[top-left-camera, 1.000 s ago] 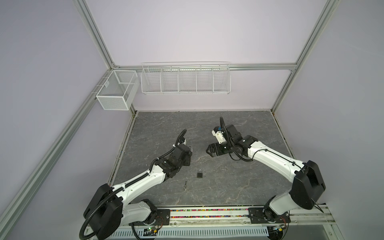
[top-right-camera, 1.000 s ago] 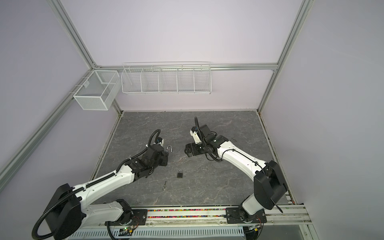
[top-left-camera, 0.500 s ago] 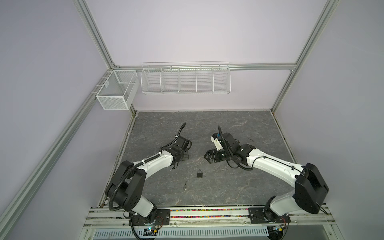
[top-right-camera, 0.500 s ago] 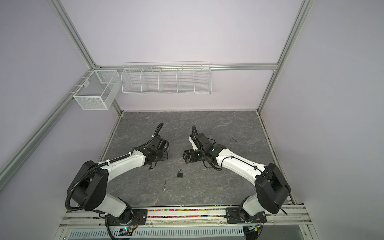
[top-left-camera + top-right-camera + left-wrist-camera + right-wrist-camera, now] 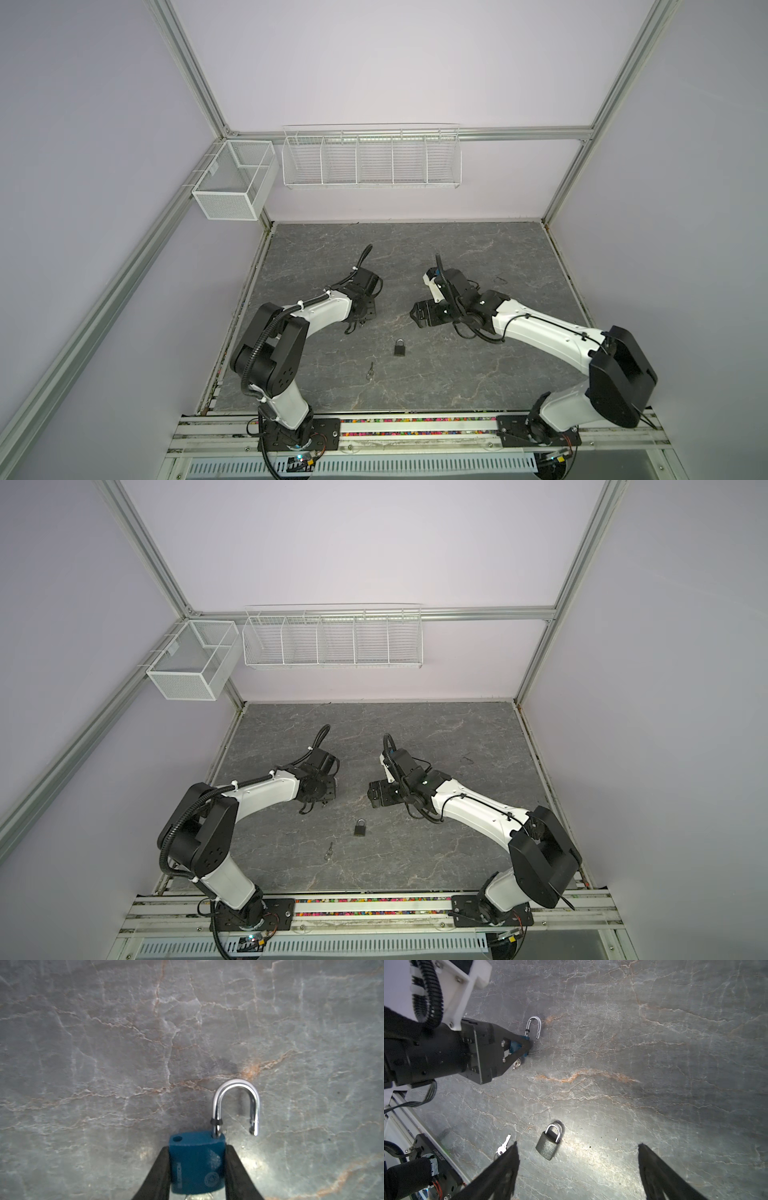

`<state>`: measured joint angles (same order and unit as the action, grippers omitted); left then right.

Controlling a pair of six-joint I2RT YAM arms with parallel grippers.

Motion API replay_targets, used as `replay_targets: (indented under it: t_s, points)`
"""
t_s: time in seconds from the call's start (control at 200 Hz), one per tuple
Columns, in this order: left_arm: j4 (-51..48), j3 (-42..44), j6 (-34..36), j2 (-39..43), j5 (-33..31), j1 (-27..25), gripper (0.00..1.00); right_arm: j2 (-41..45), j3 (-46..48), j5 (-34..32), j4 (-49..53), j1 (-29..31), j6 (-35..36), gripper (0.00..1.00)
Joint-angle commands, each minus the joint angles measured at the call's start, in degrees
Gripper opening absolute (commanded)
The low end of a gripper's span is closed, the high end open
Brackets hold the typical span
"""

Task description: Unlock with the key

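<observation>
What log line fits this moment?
left gripper: shut on blue padlock | shackle: open | right gripper: open, empty | grey padlock: closed, on table

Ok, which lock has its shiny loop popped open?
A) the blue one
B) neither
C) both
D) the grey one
A: the blue lock, gripped by the left tool, has one end of its loop hanging free of the body, while the grey lock is closed.
</observation>
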<state>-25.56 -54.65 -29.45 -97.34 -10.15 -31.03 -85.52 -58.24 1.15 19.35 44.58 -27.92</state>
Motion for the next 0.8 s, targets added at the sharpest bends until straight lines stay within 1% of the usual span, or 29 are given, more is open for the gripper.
replay_targets:
  t_s: [0.0, 0.1, 0.23, 0.365, 0.47, 0.58, 0.66, 0.755, 0.795]
  points:
    - [-0.1, -1.1, 0.2, -0.4, 0.9, 0.3, 0.0, 1.1, 0.5, -1.1, 0.0, 0.5, -0.5, 0.9]
    - [0.0, -0.6, 0.1, -0.2, 0.5, 0.3, 0.09, 0.9, 0.6, -1.6, -0.2, 0.6, -0.5, 0.91]
    - [-1.1, -0.3, 0.4, 0.2, -0.8, 0.2, 0.27, 0.2, -0.1, -1.6, -0.2, 0.9, -0.7, 0.91]
    - [-1.6, 0.0, 0.2, 0.4, -1.9, 0.3, 0.34, -0.4, -0.6, -2.3, 0.0, 1.3, -0.5, 0.91]
    - [-1.0, 0.6, 0.1, 1.3, -1.4, 0.3, 0.42, -0.3, -0.8, -3.3, 0.2, 2.0, -0.3, 0.9]
    - [-1.6, 0.3, 0.1, 2.2, -1.6, 0.3, 0.46, -0.3, -1.3, -3.9, 0.8, 2.7, -0.3, 0.91]
    - [-0.6, 0.9, 0.3, 4.1, -0.7, 0.3, 0.52, 0.0, -2.3, -4.2, 2.1, 3.5, 0.1, 0.9]
    - [-1.7, 0.6, 0.1, 6.5, -0.7, 0.3, 0.56, 1.1, -2.3, -5.4, 2.8, 4.8, 0.1, 0.91]
    - [-2.3, 0.6, -0.1, 7.9, -0.7, 0.4, 0.61, 1.3, -2.5, -5.4, 3.2, 5.3, -0.2, 0.91]
